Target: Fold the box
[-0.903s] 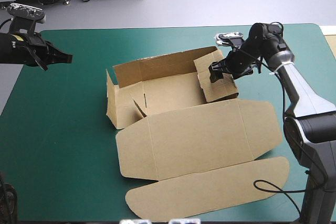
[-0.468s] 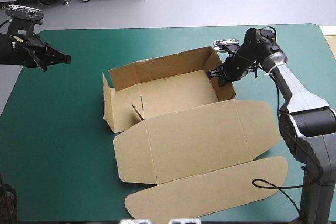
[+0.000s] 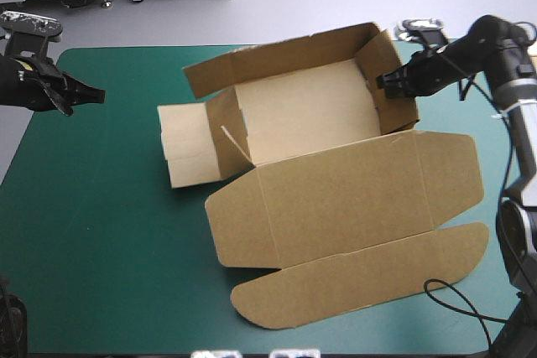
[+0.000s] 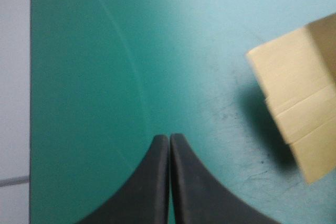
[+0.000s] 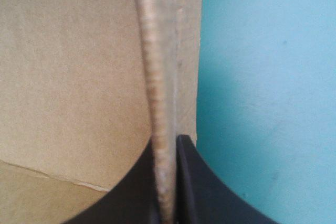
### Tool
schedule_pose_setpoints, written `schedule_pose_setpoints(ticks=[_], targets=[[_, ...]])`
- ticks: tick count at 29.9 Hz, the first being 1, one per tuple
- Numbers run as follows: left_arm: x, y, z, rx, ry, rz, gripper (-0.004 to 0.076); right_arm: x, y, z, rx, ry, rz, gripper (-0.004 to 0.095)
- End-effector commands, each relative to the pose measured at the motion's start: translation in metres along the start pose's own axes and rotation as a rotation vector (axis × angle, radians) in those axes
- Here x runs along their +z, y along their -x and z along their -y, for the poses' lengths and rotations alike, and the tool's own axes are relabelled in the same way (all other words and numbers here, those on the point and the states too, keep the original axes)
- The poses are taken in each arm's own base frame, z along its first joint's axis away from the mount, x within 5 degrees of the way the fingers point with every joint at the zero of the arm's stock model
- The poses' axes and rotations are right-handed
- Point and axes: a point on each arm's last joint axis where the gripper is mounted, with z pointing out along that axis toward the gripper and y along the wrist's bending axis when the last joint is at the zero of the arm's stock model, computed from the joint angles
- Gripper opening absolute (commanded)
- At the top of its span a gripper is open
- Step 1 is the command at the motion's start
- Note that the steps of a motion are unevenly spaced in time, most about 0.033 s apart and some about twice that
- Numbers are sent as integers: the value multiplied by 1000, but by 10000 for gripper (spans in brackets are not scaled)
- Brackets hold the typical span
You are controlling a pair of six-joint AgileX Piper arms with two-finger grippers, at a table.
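Note:
The brown box (image 3: 302, 115) is lifting off the middle of the table as an open tray with its far wall and right wall raised. Its lid (image 3: 352, 199) stretches toward the near edge, and a left flap (image 3: 185, 148) sticks out above the cover. My right gripper (image 3: 393, 83) is shut on the top edge of the right wall (image 5: 157, 77), which runs between its fingers (image 5: 189, 182). My left gripper (image 3: 94, 95) hovers shut over the table's left side, well apart from the box; a corner of the left flap (image 4: 294, 103) shows ahead of it and to one side (image 4: 169, 139).
Bare teal-green cover (image 3: 101, 232) stretches left of the box and along the near left. The table's left edge (image 4: 30, 103) runs close beside my left gripper. The lid's rounded tuck flap (image 3: 361, 282) reaches toward the near edge.
My right gripper shut on the right wall and drew the box to the right; the walls now stand higher and the left flap sticks out above the cover. The left gripper drifted slightly left.

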Motion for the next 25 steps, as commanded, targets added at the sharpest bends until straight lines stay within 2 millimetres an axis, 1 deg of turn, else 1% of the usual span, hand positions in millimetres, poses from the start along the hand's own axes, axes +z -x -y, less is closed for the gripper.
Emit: schedule_pose_setpoints(ticks=[1,3,5,8,10,13,15,16,20,21,23,25], targets=[[-4,-2,-9,-31,125,63,-9,-81,1,-14,-20,34,206,-19],[10,-9,-13,-46,156,43,-9,-100,-3,-16,-22,16,248,-19],[30,-19,-16,-69,162,34,-9,-116,-6,-19,-28,-3,281,-19],[64,-33,-24,-120,157,98,-9,-130,-9,-27,-43,-9,313,-19],[87,-43,-30,-227,138,157,-9,-136,-10,-34,-52,19,337,-19],[116,-55,-35,-409,70,191,-9,-141,-10,-41,-56,60,362,-19],[133,-61,-33,-467,24,170,-9,-143,-10,-43,-59,66,368,-19],[142,-63,-32,-463,3,156,-9,-143,-10,-43,-60,66,368,-19],[172,-63,-21,-496,-166,136,-9,-144,-10,-45,-59,74,373,-19],[176,-62,-17,-510,-218,146,-9,-144,-10,-45,-58,79,374,-19],[182,-55,-6,-505,-378,205,-9,-144,-10,-46,-65,90,379,-19],[180,-47,5,-407,-533,303,-9,-144,-9,-46,-65,92,380,-19]])
